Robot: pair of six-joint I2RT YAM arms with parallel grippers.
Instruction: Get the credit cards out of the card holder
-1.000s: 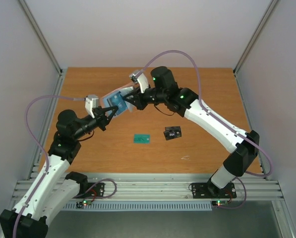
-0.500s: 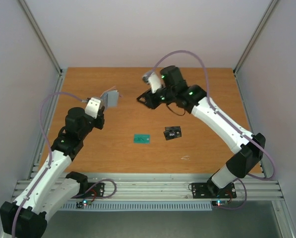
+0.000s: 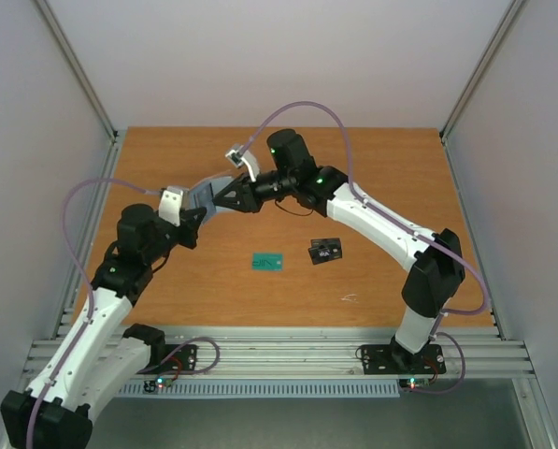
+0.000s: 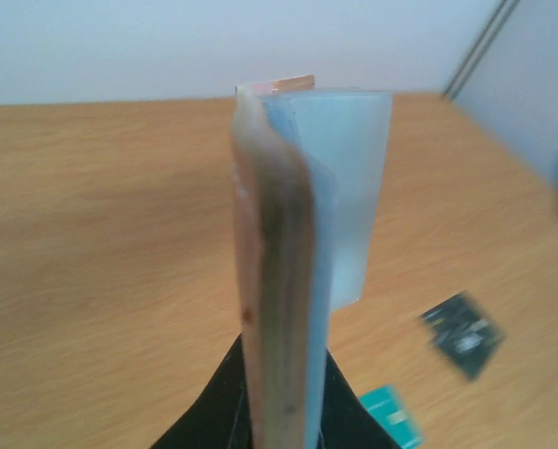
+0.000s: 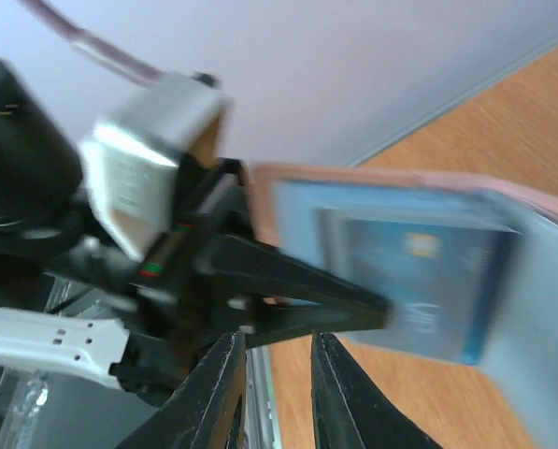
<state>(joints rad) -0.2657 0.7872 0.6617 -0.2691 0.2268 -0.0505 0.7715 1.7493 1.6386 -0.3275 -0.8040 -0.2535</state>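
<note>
We see the left gripper (image 3: 195, 218) raised above the wooden table (image 3: 400, 159), its claw closed tight on the lower end of the card holder (image 4: 274, 281) and holding it clear of the surface. In the left wrist view the holder stands upright and is seen nearly edge-on. Its tan-pink outer skin faces left, its light blue-grey lining faces right, and the two black fingers pinch it from either side at the bottom of the frame. The right gripper (image 5: 275, 355) has its tips just beside the holder, on the side away from the left arm. Its two fingers stand a little apart with nothing between them that we can make out, and we cannot tell whether they touch the wallet. The right wrist view shows the holder folded open, with the dark blue card (image 5: 419, 281) sitting in a pocket on the inner face. One black finger of the left gripper lies across the near edge of that face. The picture is blurred, so we cannot read how far the card stands out of its pocket. Three other cards lie flat on the table, near the middle and well apart from the holder. The green card (image 3: 267, 261) is to the left and the two black cards are near it on the right, clear of the right arm's forearm in the top view.
</note>
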